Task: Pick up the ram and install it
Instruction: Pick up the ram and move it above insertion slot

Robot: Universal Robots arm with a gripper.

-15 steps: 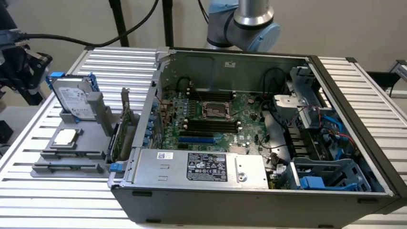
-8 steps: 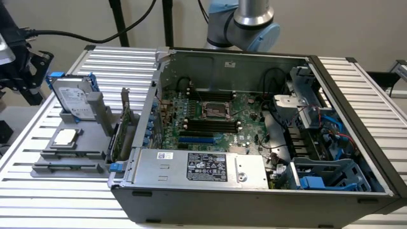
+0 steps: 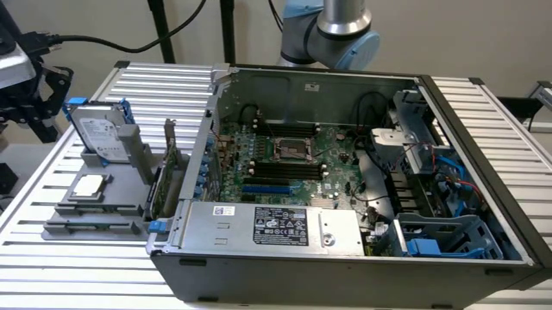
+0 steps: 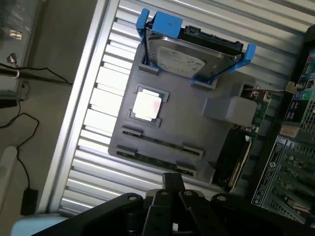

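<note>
Robotics lab bench. An opened computer tower (image 3: 345, 274) is lying on a slatted aluminium tabletop (image 3: 77, 271). A grey parts fixture (image 3: 86, 227) is sitting at its 9 o'clock, a robot arm (image 3: 340, 29) is standing at 12 o'clock, and a cable (image 3: 103, 44) is trailing behind.

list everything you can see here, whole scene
ram: two, dark green, lying in slots on the holder
holder: one, grey, on the table beside the case
hard drive: one, silver in a blue caddy, upright on the holder
processor chip: one, silver, flat on the holder
expansion card: one, green, upright at the holder's case-side edge
case: one, dark grey, open, exterior view's right
motherboard: one, green, inside the case
power supply: one, silver, labelled, inside the case
table: one, silver, slatted
arm: one, grey and light blue, behind the case
gripper: one, black, above the holder
</note>
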